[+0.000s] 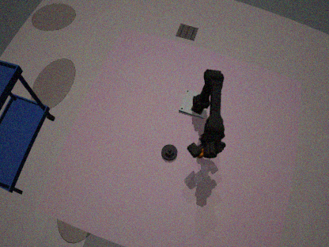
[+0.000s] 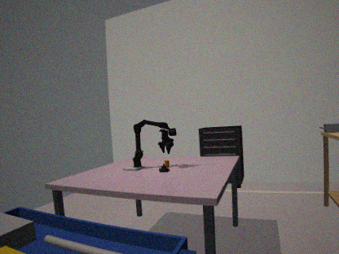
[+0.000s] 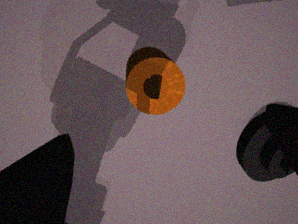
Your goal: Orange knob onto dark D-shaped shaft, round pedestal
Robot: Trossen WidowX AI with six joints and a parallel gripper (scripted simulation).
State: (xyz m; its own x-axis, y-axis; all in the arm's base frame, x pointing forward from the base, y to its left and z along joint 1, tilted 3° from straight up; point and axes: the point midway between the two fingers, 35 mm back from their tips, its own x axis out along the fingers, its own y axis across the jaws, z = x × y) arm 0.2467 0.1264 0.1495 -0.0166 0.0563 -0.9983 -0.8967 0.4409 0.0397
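Observation:
The orange knob stands upright on the pink table, with nothing holding it. In the wrist view its D-shaped hole faces up, with the flat side toward the image's right. My gripper is wide open and empty, pointing down high above the table over the knob's area. The round dark pedestal stands a short way from the knob, left of it in the top view. Its shaft is bare. One finger partly hides the pedestal in the wrist view, and the shaft's flat side cannot be made out.
The arm's pale base plate is on the pink table. A blue cart stands beside the table. A black chair is behind it.

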